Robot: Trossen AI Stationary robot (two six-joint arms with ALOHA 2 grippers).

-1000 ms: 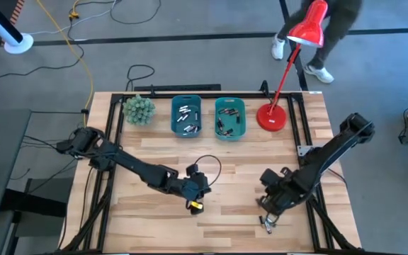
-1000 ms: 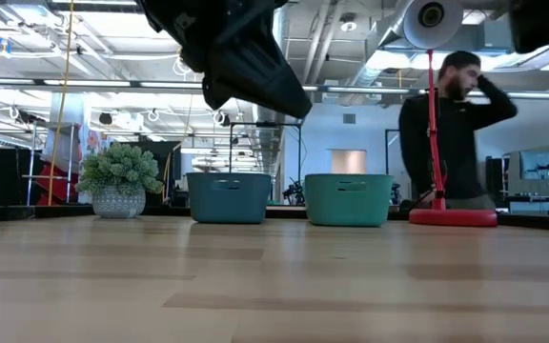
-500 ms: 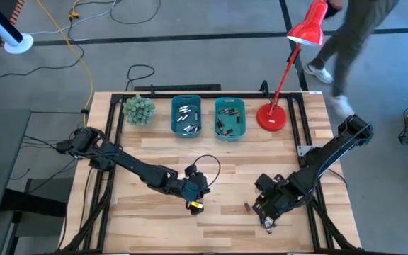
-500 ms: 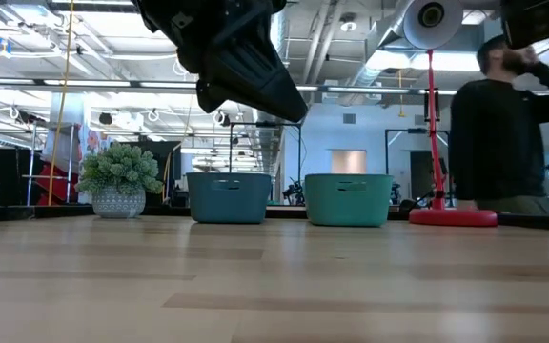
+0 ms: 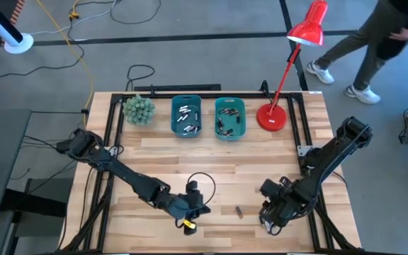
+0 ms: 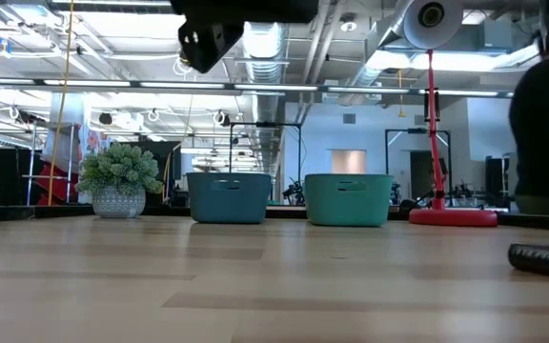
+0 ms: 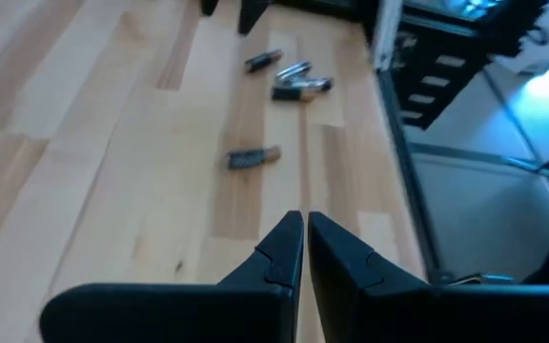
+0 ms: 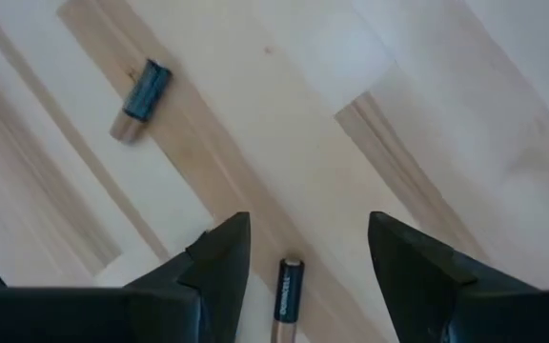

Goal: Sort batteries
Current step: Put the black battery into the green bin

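Two tools work low over the front of the table [image 5: 154, 156]. The right tool [image 8: 298, 252] hangs with its fingers spread wide, holding nothing. One battery [image 8: 289, 286] lies flat on the wood directly between those spread fingers, near their tips, touching neither as far as can be seen. A second battery [image 8: 142, 101], dark with a copper end, lies farther ahead of that tool and off to one side, well apart from the first.

From above, the right tool [image 5: 269, 221] sits near the table's front right, and a lone battery [image 5: 238, 211] lies just beside it, on the side toward the left tool [image 5: 188, 221]. That left tool has its fingers pressed together, empty, at the front middle of the table. Ahead of it lies the same lone battery [image 7: 253, 157], and beyond that a small cluster of batteries [image 7: 290, 76] close to the table's edge.

Across the table from both tools stand two teal bins [image 5: 186, 117], each holding more batteries.
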